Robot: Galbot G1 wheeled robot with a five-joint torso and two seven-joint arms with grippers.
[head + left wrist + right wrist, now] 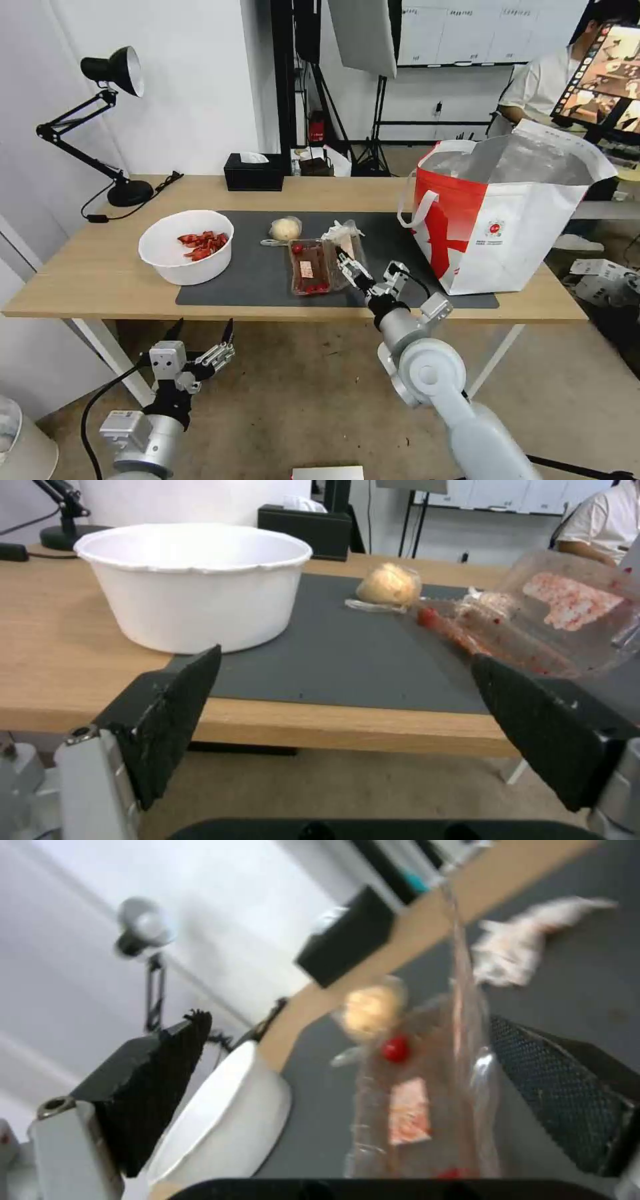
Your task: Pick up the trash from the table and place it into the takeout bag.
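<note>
Head view: the right gripper [365,272] reaches over the bench [80,280] edge at frame centre, jaws spread around the tray's [310,267] raised lid, likely to lift it toward the bag [513,227] at right; the left gripper [203,331] idles lower left. Left wrist view: its jaws gape wide, empty, facing the bowl [193,585]. Right wrist view: jaws wide, tray lid between them, contact unclear.

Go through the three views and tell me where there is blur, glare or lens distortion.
Head view: sharp, wide-angle bending at the edges, soft sheen on the takeout bag foil lining. Left wrist view: white bowl fairly crisp, clear plastic tray smeared at its raised lid. Right wrist view: blurred throughout, crumpled tissue and desk lamp soft, the tray streaked between the right gripper fingers.
</note>
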